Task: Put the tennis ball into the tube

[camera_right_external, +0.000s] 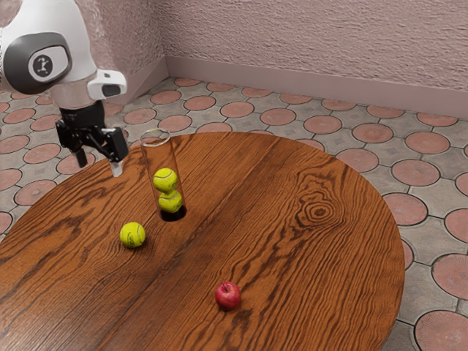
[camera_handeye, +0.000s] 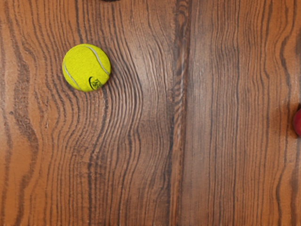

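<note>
My black two-finger pincer (camera_right_external: 99, 164) hung empty, its tips apart. The loose, fuzzy yellow tennis ball (camera_right_external: 133, 235) sat on the round brown wooden table (camera_right_external: 333, 256) near the clear upright tube (camera_right_external: 160, 156) — light, grippy and springy, I judged, best pinched across its widest part.

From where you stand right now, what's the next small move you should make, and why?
I'd probably ease my open gripper across toward the loose tennis ball, staying high for now. The fingers stand apart with nothing between them, the ball sits on the table outside the clear tube, and it lies off-centre in the wrist view, so lining up seems to come before lowering.
</note>
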